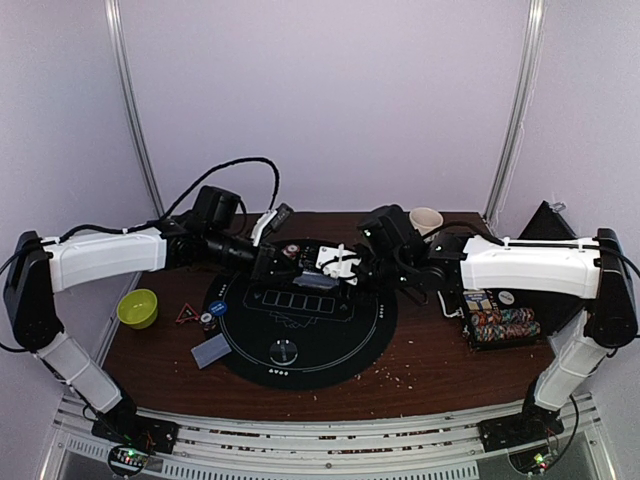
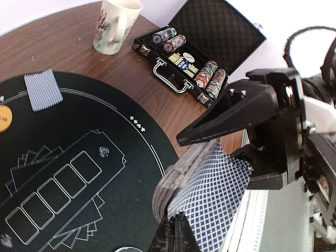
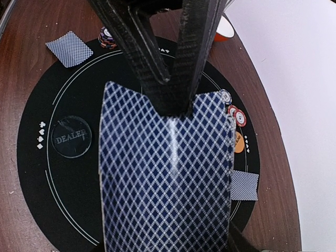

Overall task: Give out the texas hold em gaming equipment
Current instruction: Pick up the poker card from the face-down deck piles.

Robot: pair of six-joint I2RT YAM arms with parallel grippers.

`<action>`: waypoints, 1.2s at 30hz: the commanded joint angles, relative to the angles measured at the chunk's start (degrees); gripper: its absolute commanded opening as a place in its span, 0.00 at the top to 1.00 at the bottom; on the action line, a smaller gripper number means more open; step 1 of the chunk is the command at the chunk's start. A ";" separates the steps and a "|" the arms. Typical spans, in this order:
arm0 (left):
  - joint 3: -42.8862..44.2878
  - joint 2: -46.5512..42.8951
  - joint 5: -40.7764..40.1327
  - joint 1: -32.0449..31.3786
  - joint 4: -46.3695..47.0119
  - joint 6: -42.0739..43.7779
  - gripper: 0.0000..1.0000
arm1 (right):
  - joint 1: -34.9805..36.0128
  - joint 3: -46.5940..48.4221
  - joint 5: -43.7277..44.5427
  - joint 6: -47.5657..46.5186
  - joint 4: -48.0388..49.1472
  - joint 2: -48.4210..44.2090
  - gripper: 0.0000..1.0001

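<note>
Right end effector [image 3: 170,102] clamps the deck [image 3: 168,189] above the black mat [image 1: 340,348]. Left end effector [image 2: 172,235], directly opposite, is pinched thin on the outer card [image 2: 210,202]. The card's long axis runs between the two. I judge my left arm draws it clear.
</note>
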 commanded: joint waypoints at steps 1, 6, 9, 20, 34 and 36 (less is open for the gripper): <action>0.59 -1.86 2.77 0.12 0.35 0.30 1.00 | 0.22 0.46 1.10 -0.05 1.67 -0.13 0.53; 0.66 -2.99 1.96 0.17 -0.72 0.79 1.00 | 0.18 0.29 1.67 -0.13 1.63 -0.19 0.53; 0.49 -3.40 2.32 0.17 -1.03 0.94 1.00 | 0.12 0.28 1.60 -0.05 1.64 -0.13 0.53; -2.79 -6.39 1.15 0.17 1.65 2.14 1.00 | -0.09 -0.51 2.63 0.04 1.93 -0.31 0.53; -3.37 -7.94 -0.37 0.32 6.94 -0.34 1.00 | -0.15 -0.57 2.69 0.44 2.05 0.08 0.53; -4.67 -8.87 0.16 0.26 9.49 -2.07 1.00 | -0.37 -0.81 2.98 0.79 2.38 0.04 0.53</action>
